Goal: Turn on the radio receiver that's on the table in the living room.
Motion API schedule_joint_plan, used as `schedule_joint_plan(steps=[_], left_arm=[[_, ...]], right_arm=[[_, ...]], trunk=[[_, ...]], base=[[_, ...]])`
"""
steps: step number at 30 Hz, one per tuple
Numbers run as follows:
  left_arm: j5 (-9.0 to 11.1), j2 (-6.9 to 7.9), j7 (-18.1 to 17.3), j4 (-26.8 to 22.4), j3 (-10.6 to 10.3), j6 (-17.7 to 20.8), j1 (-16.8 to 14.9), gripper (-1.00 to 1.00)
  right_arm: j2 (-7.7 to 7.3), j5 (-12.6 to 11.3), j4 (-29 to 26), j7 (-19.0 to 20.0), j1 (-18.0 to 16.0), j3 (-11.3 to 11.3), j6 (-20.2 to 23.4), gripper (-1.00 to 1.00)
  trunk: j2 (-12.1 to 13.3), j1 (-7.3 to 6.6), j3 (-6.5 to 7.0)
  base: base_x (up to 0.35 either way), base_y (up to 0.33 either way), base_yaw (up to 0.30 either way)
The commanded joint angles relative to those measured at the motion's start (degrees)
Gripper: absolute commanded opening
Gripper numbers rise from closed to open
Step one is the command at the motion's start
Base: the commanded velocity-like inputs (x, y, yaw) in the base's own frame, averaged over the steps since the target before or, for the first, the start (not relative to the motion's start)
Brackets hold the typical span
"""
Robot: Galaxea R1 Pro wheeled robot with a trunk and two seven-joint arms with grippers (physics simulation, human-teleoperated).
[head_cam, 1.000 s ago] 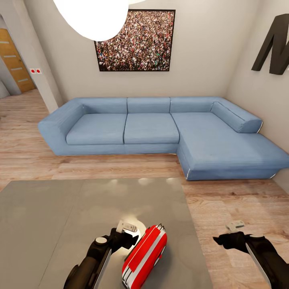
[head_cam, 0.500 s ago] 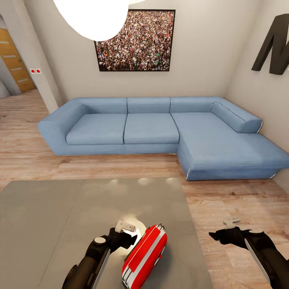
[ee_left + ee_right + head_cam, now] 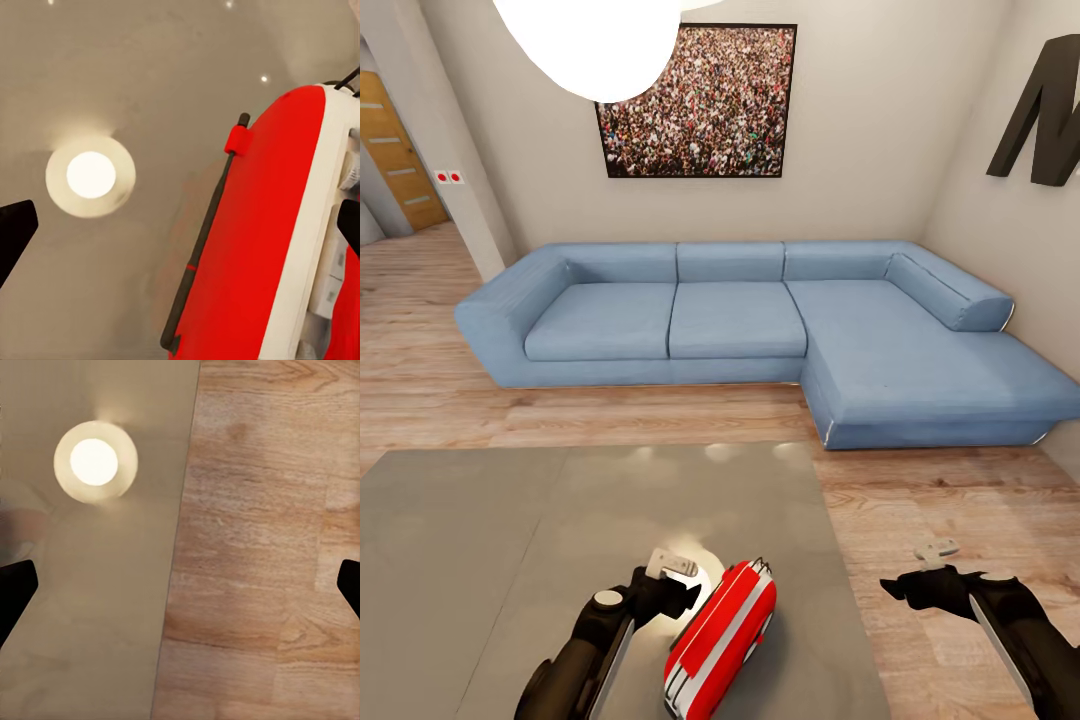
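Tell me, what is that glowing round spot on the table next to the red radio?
Left wrist view: the spot is glare, probably the lamp mirrored in the glossy table, beside the radio. Right wrist view: the same glow. Head view: the big white lamp hangs overhead, blown out to plain white.
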Motion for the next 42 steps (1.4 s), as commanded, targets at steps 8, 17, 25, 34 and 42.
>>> schedule_joint_plan(steps=[8, 17, 25, 34, 42], left_arm=[[0.1, 0.02, -0.1, -0.1, 0.0, 1.4, 0.0, 1.00], [0.0, 0.08, 0.0, -0.2, 0.0, 1.6, 0.0, 1.00], [0.0, 0.08, 0.2, -0.2, 0.0, 1.6, 0.0, 1.00], [0.0, 0.08, 0.1, -0.2, 1.3, 1.6, 0.0, 1.00], [0.0, 0.08, 0.1, -0.2, 1.4, 1.6, 0.0, 1.00]], right_arm=[[-0.03, -0.2, 0.0, 0.0, 0.0, 0.0, 0.0, 1.00], [-0.05, -0.3, 0.0, 0.0, 0.0, 0.0, 0.0, 1.00], [-0.03, -0.4, 0.1, 0.0, 0.0, -0.1, 0.0, 1.00], [-0.10, -0.4, 0.1, 0.0, 0.0, -0.1, 0.1, 1.00], [-0.12, -0.4, 0.0, 0.0, 0.0, -0.2, 0.1, 1.00]], trunk=[[0.0, 0.00, 0.00], [0.0, 0.00, 0.00], [0.0, 0.00, 0.00], [0.0, 0.00, 0.00], [0.0, 0.00, 0.00]], base=[[0.000, 0.192, 0.000], [0.000, 0.041, 0.000], [0.000, 0.001, 0.000], [0.000, 0.000, 0.000], [0.000, 0.000, 0.000]])
